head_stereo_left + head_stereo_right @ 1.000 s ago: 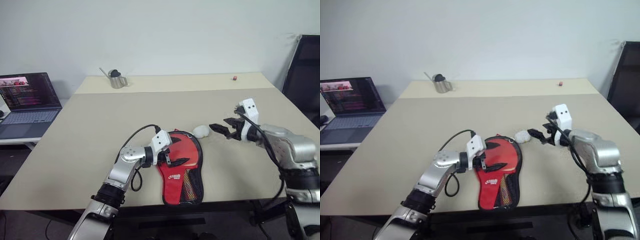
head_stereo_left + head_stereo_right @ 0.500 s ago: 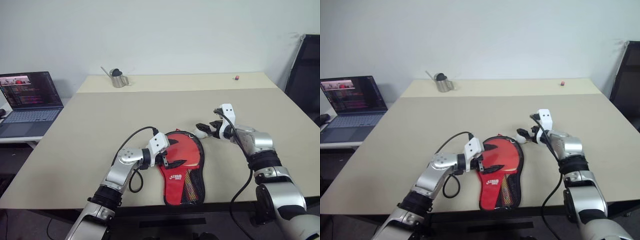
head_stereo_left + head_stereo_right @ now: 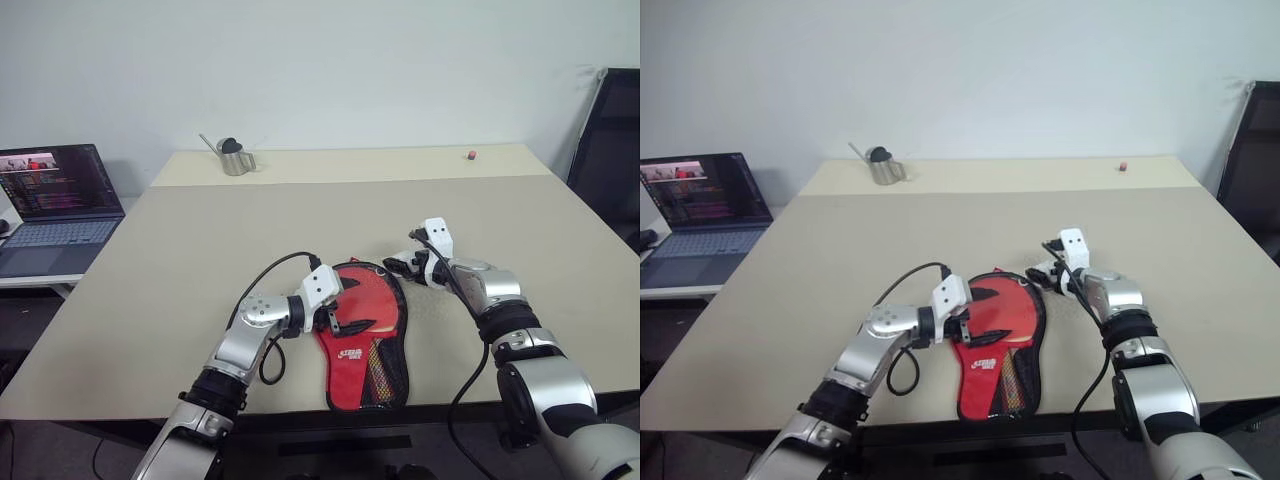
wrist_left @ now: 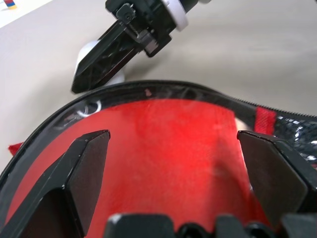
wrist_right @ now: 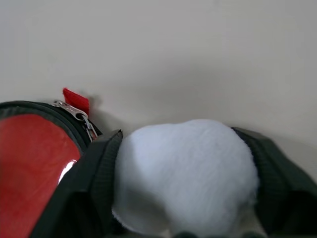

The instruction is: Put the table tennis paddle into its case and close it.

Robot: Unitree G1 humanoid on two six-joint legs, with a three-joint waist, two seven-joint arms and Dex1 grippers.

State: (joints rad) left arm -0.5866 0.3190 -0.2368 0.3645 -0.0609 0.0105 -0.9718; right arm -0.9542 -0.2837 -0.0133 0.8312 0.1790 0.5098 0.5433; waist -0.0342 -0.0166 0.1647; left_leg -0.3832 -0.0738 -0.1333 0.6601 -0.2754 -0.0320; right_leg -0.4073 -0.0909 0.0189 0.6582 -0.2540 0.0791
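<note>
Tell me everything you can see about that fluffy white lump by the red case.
The white lump is soft and fuzzy, like a pompom, rounded and palm-shaped. It sits on the beige table just beyond the case's zipper end, near the metal zipper pull. The right claw has a black finger on each side of it, seemingly closing on it.

The flat red paddle-shaped fabric case point(image 3: 362, 333) lay on the wide beige table point(image 3: 200, 240). The left gripper point(image 3: 340, 312) sat over its left side. The right gripper point(image 3: 397, 263) sat just to the right of its far end, around a small white fluffy ball point(image 5: 185, 173).
</note>
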